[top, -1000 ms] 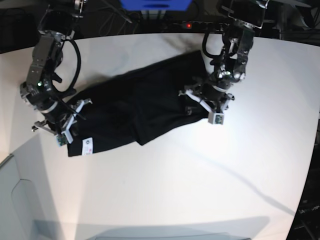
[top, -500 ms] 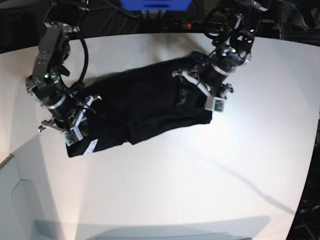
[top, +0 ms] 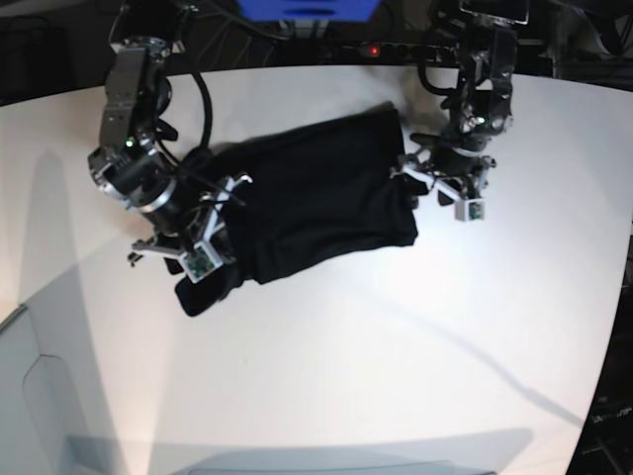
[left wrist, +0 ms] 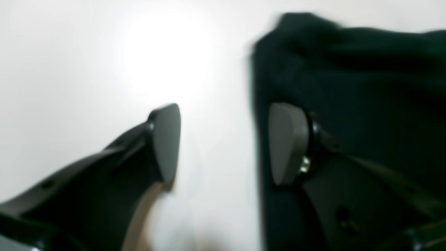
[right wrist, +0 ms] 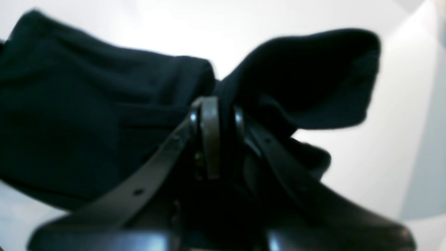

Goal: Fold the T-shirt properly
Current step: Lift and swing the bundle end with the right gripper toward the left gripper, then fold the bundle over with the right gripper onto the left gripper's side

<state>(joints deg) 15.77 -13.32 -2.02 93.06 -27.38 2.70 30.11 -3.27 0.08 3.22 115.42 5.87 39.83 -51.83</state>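
Observation:
The black T-shirt lies bunched in a short band across the white table. My right gripper is at the shirt's left end in the base view. In the right wrist view this right gripper is shut on a fold of the T-shirt, and a flap of cloth stands up behind it. My left gripper hovers just off the shirt's right edge. The left wrist view shows the left gripper open with bare table between its pads, one fingertip over the T-shirt's edge.
A power strip with a red light and a blue object sit behind the table's far edge. A grey panel lies at the lower left. The table's right edge curves down towards a dark floor.
My right gripper has carried the shirt's left end up and to the right, shortening the bundle and hiding the white tag. My left gripper has moved right, off the cloth.

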